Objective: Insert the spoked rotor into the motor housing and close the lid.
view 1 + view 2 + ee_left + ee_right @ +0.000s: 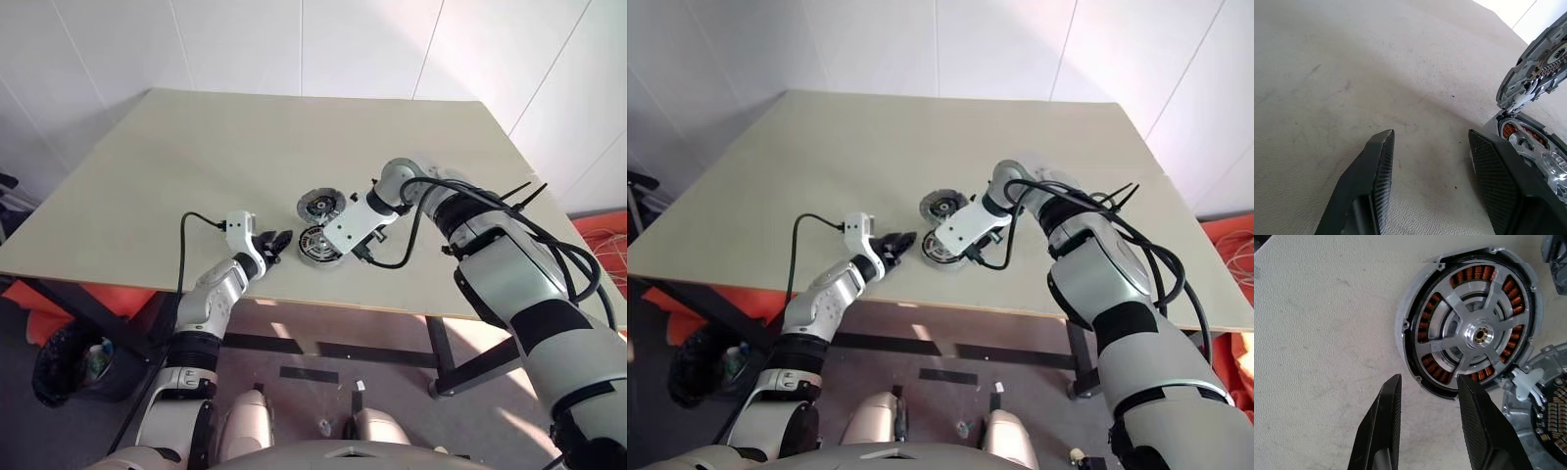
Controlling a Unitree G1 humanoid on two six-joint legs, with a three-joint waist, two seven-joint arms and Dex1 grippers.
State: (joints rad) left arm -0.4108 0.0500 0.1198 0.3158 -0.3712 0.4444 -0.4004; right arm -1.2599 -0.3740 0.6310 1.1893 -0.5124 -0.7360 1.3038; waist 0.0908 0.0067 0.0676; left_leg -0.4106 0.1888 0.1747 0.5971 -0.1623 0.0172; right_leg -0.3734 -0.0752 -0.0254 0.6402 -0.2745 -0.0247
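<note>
Right gripper (1425, 423) hovers empty, fingers apart, over the motor housing (1469, 335) near the tabletop's front edge; the spoked rotor (1481, 333) looks seated, the hinged lid (318, 205) still open. Left gripper (274, 245) waits parted, empty.

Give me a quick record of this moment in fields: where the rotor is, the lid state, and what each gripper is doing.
rotor: spoked rotor sits inside the motor housing, copper windings showing between its spokes
lid: lid open, standing up beside the housing, not yet closed
left gripper: left gripper open, holding nothing, low over the table next to the housing
right gripper: right gripper open, holding nothing, pointing down at the housing's edge
support: housing rests on the table near its front edge
</note>
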